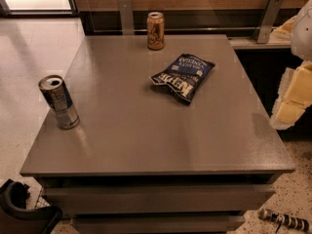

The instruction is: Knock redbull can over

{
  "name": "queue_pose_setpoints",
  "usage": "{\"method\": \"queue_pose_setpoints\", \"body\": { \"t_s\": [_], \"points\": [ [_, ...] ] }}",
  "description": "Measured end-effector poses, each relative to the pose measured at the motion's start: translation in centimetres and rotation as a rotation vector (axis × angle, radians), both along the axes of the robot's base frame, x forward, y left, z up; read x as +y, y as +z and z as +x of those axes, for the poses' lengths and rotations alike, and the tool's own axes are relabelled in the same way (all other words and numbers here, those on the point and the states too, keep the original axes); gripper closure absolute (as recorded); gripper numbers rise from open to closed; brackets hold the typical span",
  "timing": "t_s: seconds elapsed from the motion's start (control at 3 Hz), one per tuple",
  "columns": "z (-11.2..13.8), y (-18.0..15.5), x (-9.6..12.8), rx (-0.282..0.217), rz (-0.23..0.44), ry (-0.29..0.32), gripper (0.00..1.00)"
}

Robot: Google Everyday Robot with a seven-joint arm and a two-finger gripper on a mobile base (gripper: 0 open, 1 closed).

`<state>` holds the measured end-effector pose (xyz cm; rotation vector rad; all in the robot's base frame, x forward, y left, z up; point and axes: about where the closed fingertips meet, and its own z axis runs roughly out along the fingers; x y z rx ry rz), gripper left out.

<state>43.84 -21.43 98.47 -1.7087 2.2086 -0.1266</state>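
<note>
A square grey matte table (146, 135) fills the view. A gold-brown metal can (155, 30) stands upright at its 12 o'clock edge. A crumpled dark blue crisp bag (183, 77) lies flat toward 1 o'clock from centre, apart from the can. A black-and-white striped rod (285, 221) lies on the speckled floor (34, 43) at 5 o'clock.

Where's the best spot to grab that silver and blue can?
The redbull can: around its mid-body, from the right, since it stands upright with straight round sides near the table's left edge. The hand is in view, open above the table at right.
</note>
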Motion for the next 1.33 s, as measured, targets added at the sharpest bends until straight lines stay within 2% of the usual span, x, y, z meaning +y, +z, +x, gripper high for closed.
{"method": "queue_pose_setpoints", "body": {
  "t_s": [0.33,0.67,1.0,1.33],
  "points": [
    [0.0,0.0,0.0,0.000,0.000,0.000,0.00],
    [0.3,-0.3,0.4,-0.010,0.060,0.007,0.00],
    [1.0,-3.1,1.1,-0.030,0.223,0.039,0.00],
    [2.8,-5.8,2.1,-0.123,0.417,0.082,0.00]
  ]
}}
